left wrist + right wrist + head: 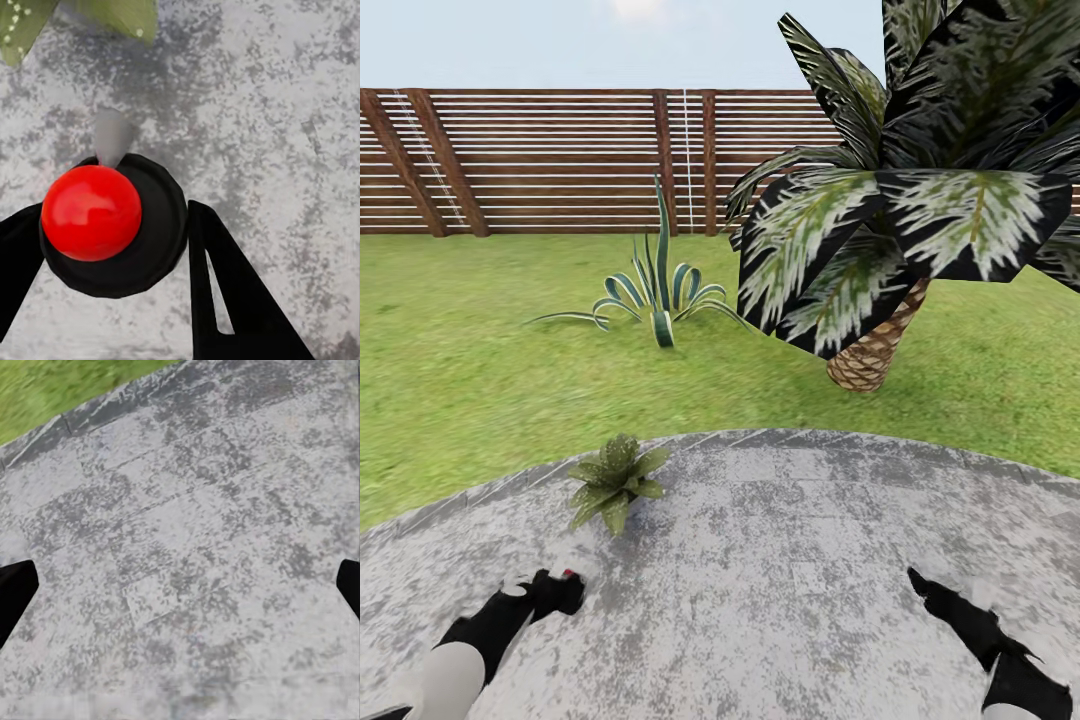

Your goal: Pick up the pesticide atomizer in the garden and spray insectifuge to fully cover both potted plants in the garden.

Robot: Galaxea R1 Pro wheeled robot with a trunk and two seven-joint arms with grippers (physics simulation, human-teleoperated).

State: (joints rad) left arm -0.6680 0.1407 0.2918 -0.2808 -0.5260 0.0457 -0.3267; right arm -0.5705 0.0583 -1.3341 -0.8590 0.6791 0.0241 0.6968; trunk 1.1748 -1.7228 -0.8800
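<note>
My left gripper (550,592) hovers low over the grey paved patch (780,560) and is shut on the pesticide atomizer (94,214). In the left wrist view the atomizer shows a red round cap on a black round body, with a short grey nozzle pointing toward green leaves. One potted plant (615,480), a low rosette of pointed dull-green leaves, sits at the patch's far left edge, a short way ahead of that gripper; its leaf tips (124,15) are close beyond the nozzle. My right gripper (925,587) is open above bare paving, its fingertips (15,592) wide apart.
Green lawn (460,370) surrounds the patch. A striped blue-green agave (658,295) grows in the grass beyond the plant. A big palm (880,350) stands at the right, its fronds overhanging. A brown slatted fence (560,160) closes the back.
</note>
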